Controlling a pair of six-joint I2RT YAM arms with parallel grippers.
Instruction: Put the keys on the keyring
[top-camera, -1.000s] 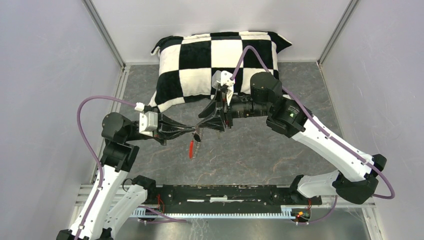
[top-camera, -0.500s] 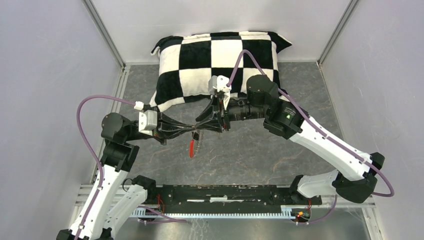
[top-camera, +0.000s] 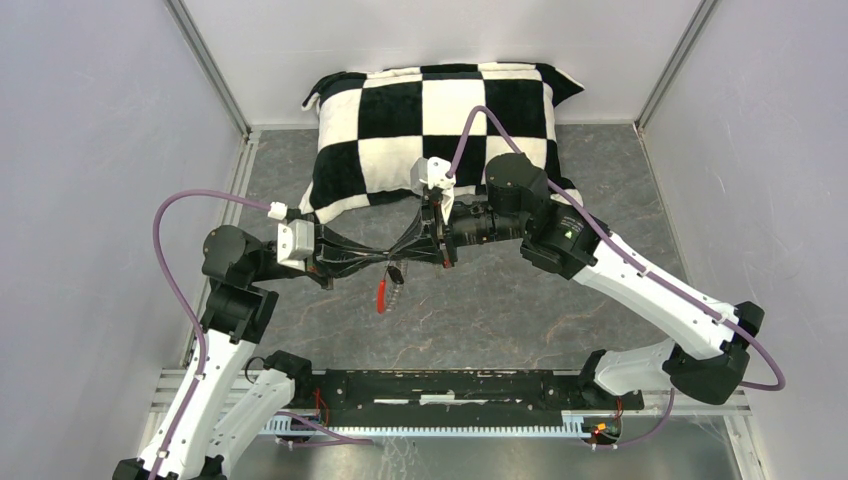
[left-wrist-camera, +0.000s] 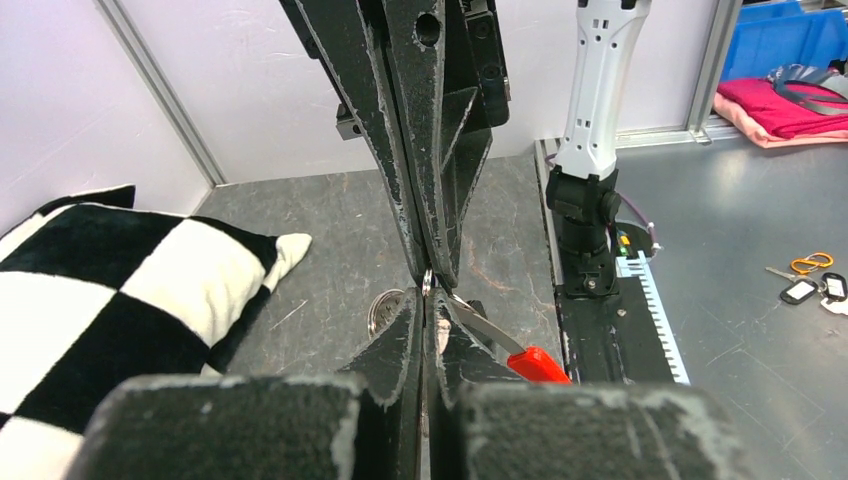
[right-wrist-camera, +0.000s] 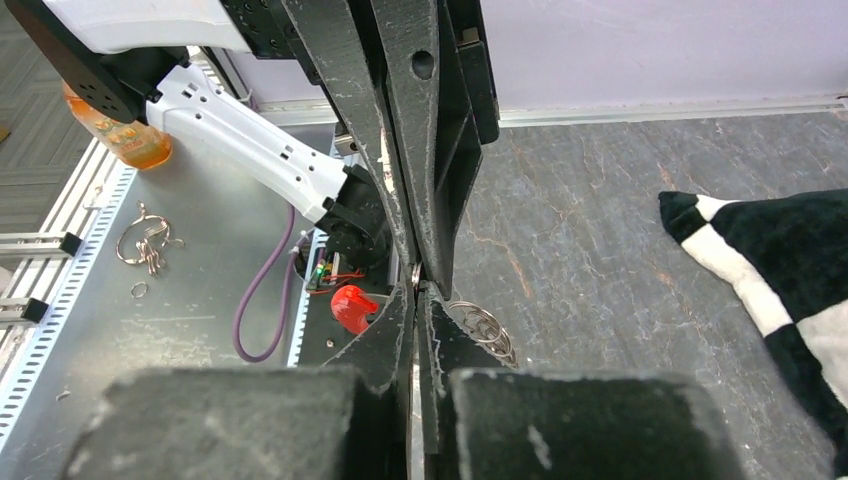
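Above the middle of the counter (top-camera: 520, 310), left jaws clamp the dangling keyring (top-camera: 383, 293). Right jaws are closed tip-to-tip against them; their hold is unclear. Part the coil gently, without twisting.

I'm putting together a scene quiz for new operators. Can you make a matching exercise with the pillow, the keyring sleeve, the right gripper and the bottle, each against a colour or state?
Things:
1. pillow
2. keyring sleeve
3. right gripper
4. bottle

Colour or state:
A. orange
B. shut
C. black and white checks
D. red

Pairs: 1-C; 2-D; 3-B; 4-A
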